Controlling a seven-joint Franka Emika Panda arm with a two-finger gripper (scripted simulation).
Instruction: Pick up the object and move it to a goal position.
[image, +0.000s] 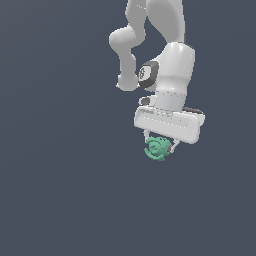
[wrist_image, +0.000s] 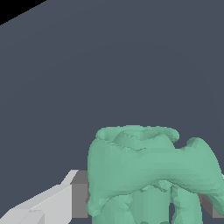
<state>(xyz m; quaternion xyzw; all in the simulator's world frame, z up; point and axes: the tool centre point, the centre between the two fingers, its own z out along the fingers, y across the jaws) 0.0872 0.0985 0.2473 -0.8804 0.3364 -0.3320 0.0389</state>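
The object (image: 156, 149) is a small teal-green lumpy piece with a spiral swirl on its face. It hangs just under the white hand of the arm in the exterior view. My gripper (image: 160, 146) is shut on it, one thin finger showing at each side. In the wrist view the object (wrist_image: 148, 170) fills the near middle, with a white finger and its grey pad (wrist_image: 78, 194) pressed against one side and the edge of the other pad (wrist_image: 210, 208) just showing at the far side.
A plain dark blue-grey surface (image: 60, 175) lies all around. In the wrist view a black strip (wrist_image: 13, 11) marks the edge of that surface at one corner. No goal marker shows.
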